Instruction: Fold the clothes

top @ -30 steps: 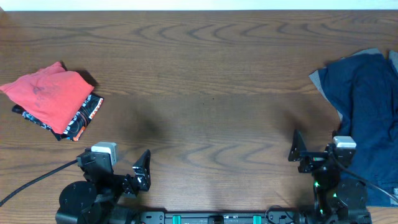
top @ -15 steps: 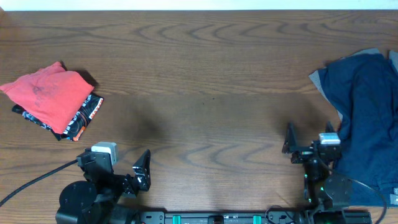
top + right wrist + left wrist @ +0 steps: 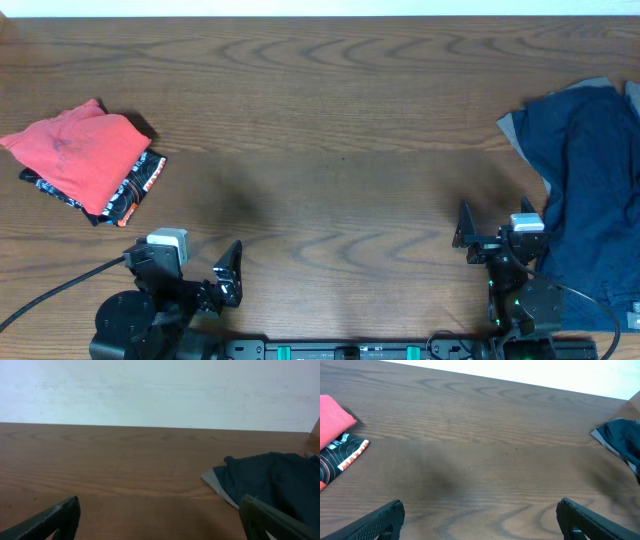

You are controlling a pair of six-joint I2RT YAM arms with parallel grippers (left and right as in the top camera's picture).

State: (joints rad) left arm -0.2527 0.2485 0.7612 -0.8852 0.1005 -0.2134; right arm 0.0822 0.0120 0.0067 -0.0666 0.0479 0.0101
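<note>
Relation for coming move: navy garment (image 3: 590,190) at 2 o'clock of right gripper (image 3: 495,228), just beside it. Lies unfolded and crumpled at 3 o'clock edge of table (image 3: 330,110), long axis 12-to-6. Places right arm nearer by far; left gripper (image 3: 195,268) well apart, at 7 o'clock. Finds both grippers spread fully wide, holding nothing. Records coral-red T-shirt (image 3: 75,150) already folded at 9 o'clock, stacked on black printed garment (image 3: 140,188). Judges navy garment next in line; calls for short reach toward 2 o'clock.
</note>
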